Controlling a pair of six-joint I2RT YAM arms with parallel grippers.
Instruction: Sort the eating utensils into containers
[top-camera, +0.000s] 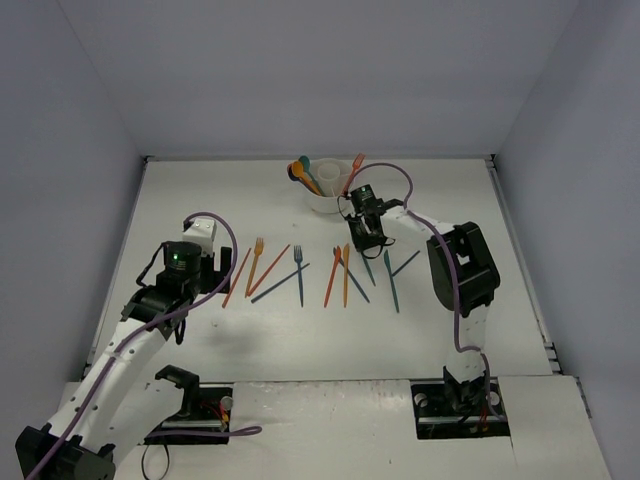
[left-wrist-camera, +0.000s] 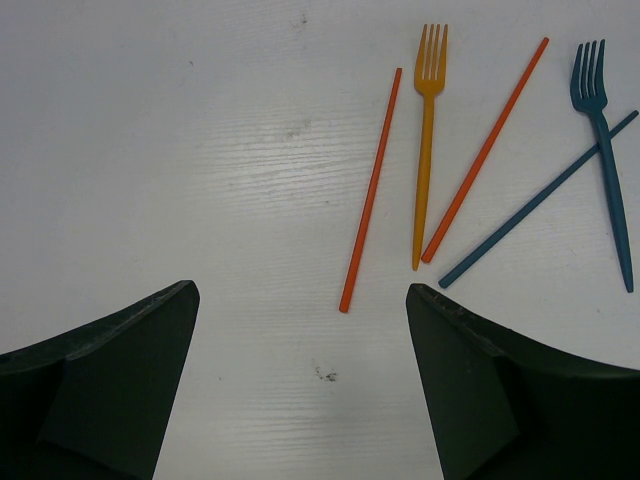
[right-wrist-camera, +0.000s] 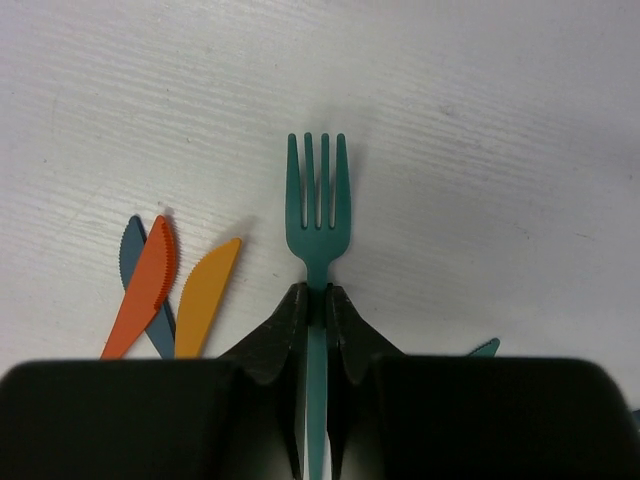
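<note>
TABLE SORT: At the left side of the white table (top-camera: 200, 190), the left claw (left-wrist-camera: 300, 292) hangs with its fingers spread wide above bare surface, gripping nothing. Just beyond it a loose row of utensils lies across the middle of the table: a thin orange utensil (left-wrist-camera: 370, 190) seen edge-on, a yellow-orange fork (left-wrist-camera: 427, 140), a red-orange utensil (left-wrist-camera: 485, 150), and a dark blue fork (left-wrist-camera: 605, 150) whose handle crosses a dark blue utensil (left-wrist-camera: 540, 200).

Farther along the row, toward the right, the right claw (right-wrist-camera: 316, 295) is clamped on the handle of a teal fork (right-wrist-camera: 318, 210) just below its head, tines pointing away from the claw. Whether the fork is clear of the table cannot be told. Beside it lie three knives, the orange knife (right-wrist-camera: 145, 285) overlapping a dark blue knife (right-wrist-camera: 135, 255), a yellow-orange knife (right-wrist-camera: 205, 295) alongside.

At the far end, just beyond the right claw, stands the white cup (top-camera: 325, 203), with an orange spoon (top-camera: 293, 170) and a teal spoon (top-camera: 304, 161) leaning out on its left and an orange fork (top-camera: 357, 162) on its right.
</note>
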